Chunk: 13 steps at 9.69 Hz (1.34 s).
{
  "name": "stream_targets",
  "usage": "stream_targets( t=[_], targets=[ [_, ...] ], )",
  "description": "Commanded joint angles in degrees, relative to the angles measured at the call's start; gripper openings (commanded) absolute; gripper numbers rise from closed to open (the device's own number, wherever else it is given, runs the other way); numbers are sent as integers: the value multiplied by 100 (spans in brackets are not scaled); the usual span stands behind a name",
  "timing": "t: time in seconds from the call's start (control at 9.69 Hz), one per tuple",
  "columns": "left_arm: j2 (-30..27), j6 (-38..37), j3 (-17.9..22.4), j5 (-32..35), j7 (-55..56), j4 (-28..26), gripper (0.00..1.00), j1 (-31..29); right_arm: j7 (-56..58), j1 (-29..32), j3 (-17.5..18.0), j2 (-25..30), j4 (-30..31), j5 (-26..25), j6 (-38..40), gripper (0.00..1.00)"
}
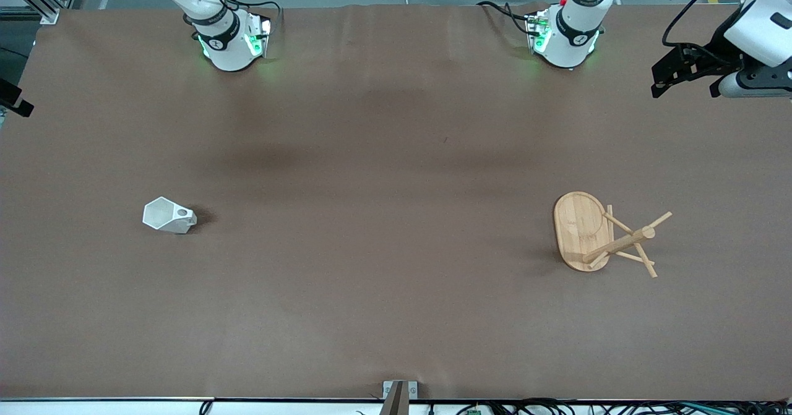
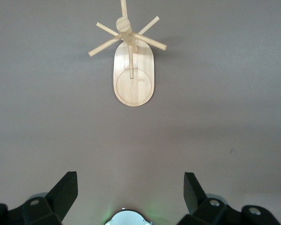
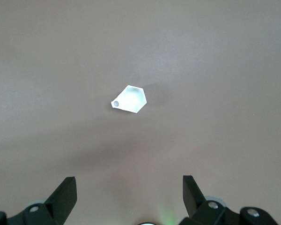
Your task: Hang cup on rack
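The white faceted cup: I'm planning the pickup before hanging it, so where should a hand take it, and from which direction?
Probably from above, fingers across the faceted body. The cup stands upright on the table, its rim facing up and its pierced handle tab toward the left arm's end. Gripping the body leaves the tab's hole free for a peg of the rack.

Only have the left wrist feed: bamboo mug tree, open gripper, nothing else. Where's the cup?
Observer: The white faceted cup sits on the table toward the right arm's end, well apart from the mug tree.
Operator: Right arm got it?
Observer: No. The right gripper is open in the air and holds nothing; its camera sees the cup untouched.
Operator: Handle orientation?
Observer: The handle tab, with its hole showing, points toward the left arm's end of the table.
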<state>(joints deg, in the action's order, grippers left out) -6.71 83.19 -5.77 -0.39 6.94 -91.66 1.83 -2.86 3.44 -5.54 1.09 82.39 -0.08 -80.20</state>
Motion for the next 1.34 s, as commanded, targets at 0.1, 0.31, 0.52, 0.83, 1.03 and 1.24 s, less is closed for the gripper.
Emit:
stream_targets(
  t=[0.1, 0.31, 0.52, 0.83, 1.03, 1.24],
  targets=[
    [187, 31, -30, 92, -44, 68, 100, 19, 40, 34, 26, 67, 93, -71, 4, 100],
    [214, 22, -30, 92, -53, 113, 100, 1, 57, 34, 26, 67, 84, -71, 4, 100],
    [214, 22, -21, 83, -53, 104, 100, -16, 75, 8, 35, 67, 67, -53, 196, 100],
    [223, -5, -12, 84, -62, 104, 100, -34, 75, 43, 35, -204, 364, -19, 15, 100],
    [284, -5, -12, 83, -79, 122, 100, -34, 84, 61, 26, -381, 1283, 17, -1123, 100],
    [319, -5, -21, 75, -79, 200, 100, 27, 442, 166, 18, -460, 2408, 87, -2625, 100]
  ],
)
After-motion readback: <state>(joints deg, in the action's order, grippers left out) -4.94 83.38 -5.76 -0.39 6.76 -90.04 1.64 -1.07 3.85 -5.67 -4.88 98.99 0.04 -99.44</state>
